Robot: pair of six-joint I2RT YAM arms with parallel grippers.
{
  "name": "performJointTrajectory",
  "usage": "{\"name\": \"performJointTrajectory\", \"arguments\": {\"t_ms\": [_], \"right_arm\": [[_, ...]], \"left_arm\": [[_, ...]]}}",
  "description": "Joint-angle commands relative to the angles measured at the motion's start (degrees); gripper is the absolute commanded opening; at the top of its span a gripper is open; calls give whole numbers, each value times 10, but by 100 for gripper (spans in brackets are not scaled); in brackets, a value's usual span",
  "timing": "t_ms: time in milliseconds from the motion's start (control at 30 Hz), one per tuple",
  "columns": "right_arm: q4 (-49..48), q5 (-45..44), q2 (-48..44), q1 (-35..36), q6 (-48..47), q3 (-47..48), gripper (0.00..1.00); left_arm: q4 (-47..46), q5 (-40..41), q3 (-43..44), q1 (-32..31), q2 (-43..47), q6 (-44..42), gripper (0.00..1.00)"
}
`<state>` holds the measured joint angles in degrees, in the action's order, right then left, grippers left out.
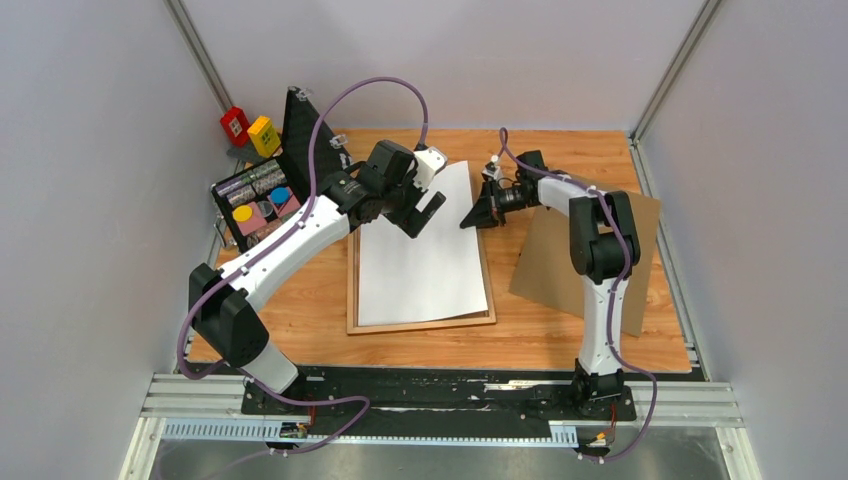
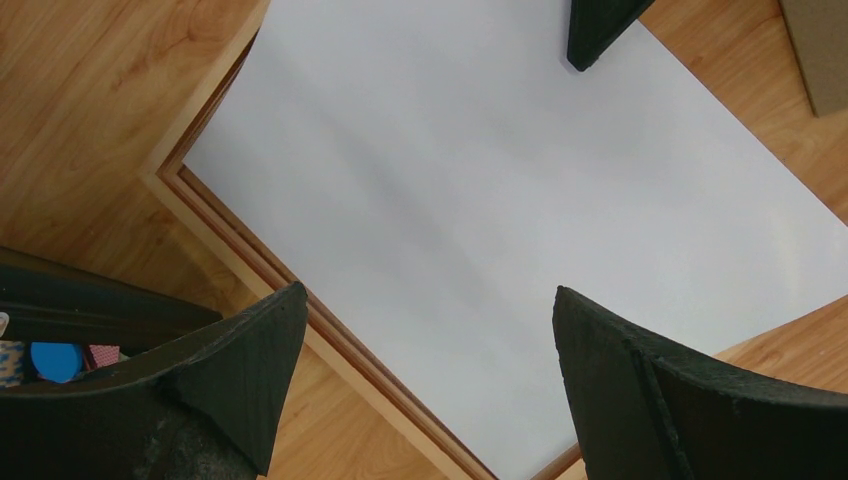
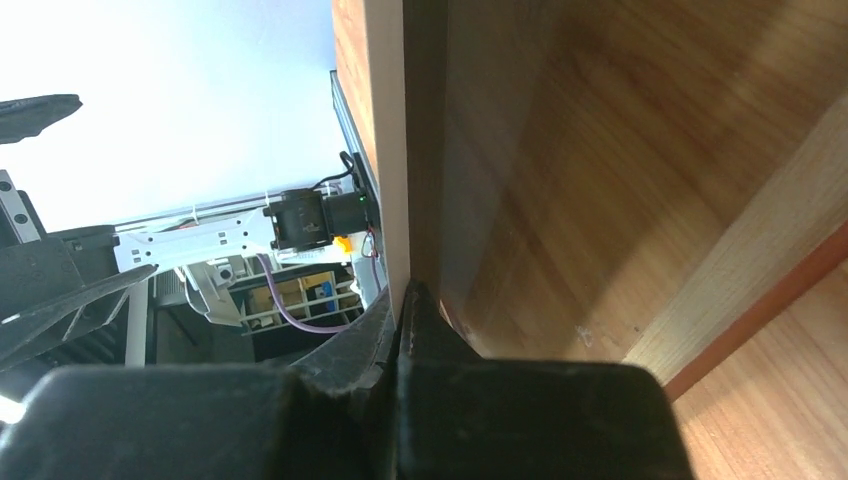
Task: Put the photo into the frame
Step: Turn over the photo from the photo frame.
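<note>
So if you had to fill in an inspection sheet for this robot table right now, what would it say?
Surface: wooden table, light grain.
Job's things: the frame lies flat; the photo lies on it white side up, slightly askew.
Clutter: brown board under the right arm; open black case of small coloured items far left; red box and yellow box beyond it.
Grippers: left gripper open above the photo; right gripper shut on a thin edge at the far right corner, apparently the photo's.
Cables: a purple cable along each arm, looping free.
Surroundings: grey walls on three sides; metal rails along the near edge.
</note>
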<state>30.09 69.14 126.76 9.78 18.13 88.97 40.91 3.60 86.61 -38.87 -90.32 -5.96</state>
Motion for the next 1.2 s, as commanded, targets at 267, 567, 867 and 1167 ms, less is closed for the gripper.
{"name": "performJointTrajectory", "arguments": {"t_ms": [267, 567, 867, 1167], "right_arm": [[-40, 11, 11, 9, 28, 2, 0], [-48, -7, 31, 19, 37, 28, 0], [-89, -28, 30, 28, 57, 17, 0], [-116, -58, 7, 28, 62, -21, 0]], "left_arm": [[-15, 10, 3, 2, 14, -10, 100], [-17, 16, -2, 2, 20, -13, 100], [-20, 18, -6, 2, 23, -14, 100], [-21, 16, -7, 2, 23, -14, 100]]}}
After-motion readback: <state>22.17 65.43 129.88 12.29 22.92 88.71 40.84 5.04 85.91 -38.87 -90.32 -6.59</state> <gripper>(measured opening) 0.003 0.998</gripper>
